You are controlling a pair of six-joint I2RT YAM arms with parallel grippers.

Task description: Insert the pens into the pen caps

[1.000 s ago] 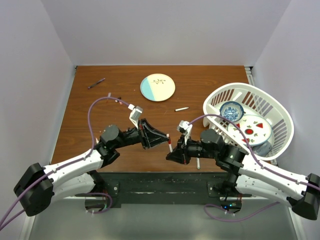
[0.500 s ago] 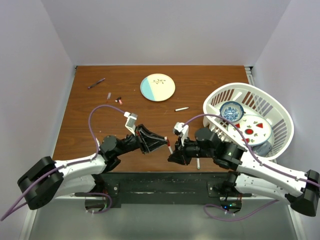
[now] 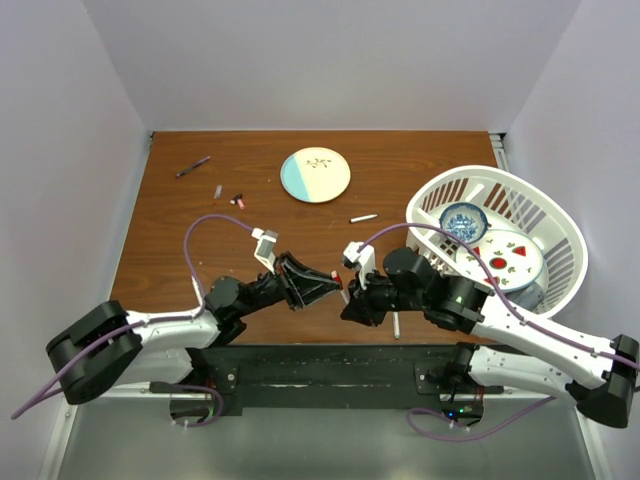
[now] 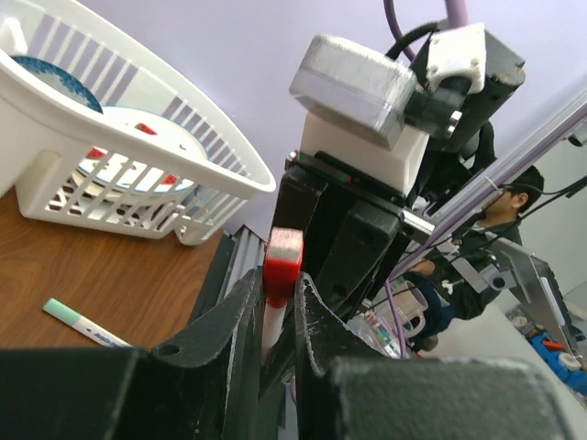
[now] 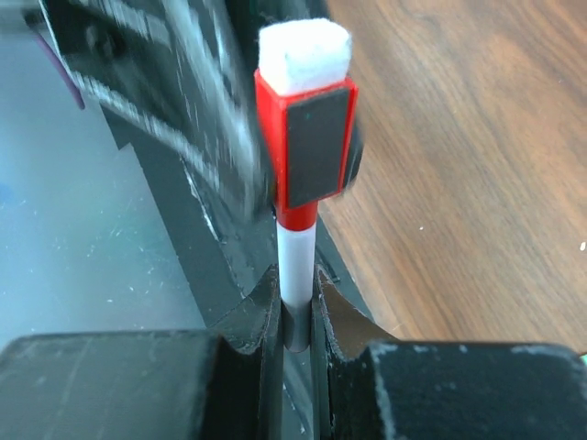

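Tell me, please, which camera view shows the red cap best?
The right wrist view: the red cap fills the middle, sharp, sitting on the white pen that the right gripper holds. The left wrist view shows part of it pinched in the left gripper. The top view gives only a red speck between the two grippers.

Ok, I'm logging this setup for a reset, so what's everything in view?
table: one, brown wood
round plate: one, white and teal, far centre
basket: one, white, right, holding a blue bowl and a red-spotted plate
purple pen: one, far left
white pens: three, mid-table, near edge and partly hidden by the left arm
loose caps: two, pale and reddish, far left
red cap: one, on the held pen, in left jaws
held pen: one, white, in right jaws
arms: two, black and white, near edge
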